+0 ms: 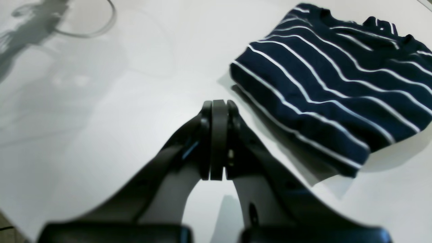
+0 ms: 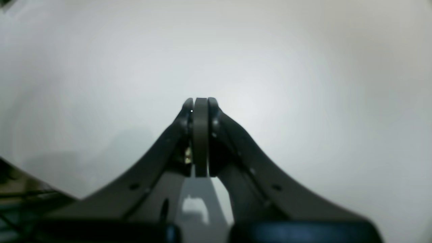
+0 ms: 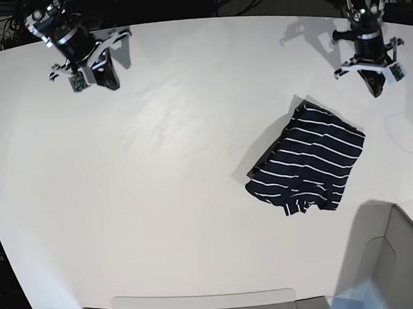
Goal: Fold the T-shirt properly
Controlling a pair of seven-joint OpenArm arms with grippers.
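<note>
your shirt [image 3: 308, 165] lies folded into a compact rectangle on the white table [image 3: 181, 197], right of centre in the base view, tilted a little off square. white stripes run across the top layer; the collar [image 1: 351, 25] shows at the far edge in the left wrist view, and layered fold edges face that camera.

your left gripper [image 1: 218, 104] has its jaws pressed together with nothing between them. it hangs above bare table, near the shirt's corner but apart from it. in the base view it [image 3: 376, 83] sits at the far right edge of the table.

your right gripper [image 2: 200, 103] is closed too and carries nothing; only plain table shows under it. in the base view it [image 3: 105, 80] sits at the far left corner, well apart from the shirt.
</note>
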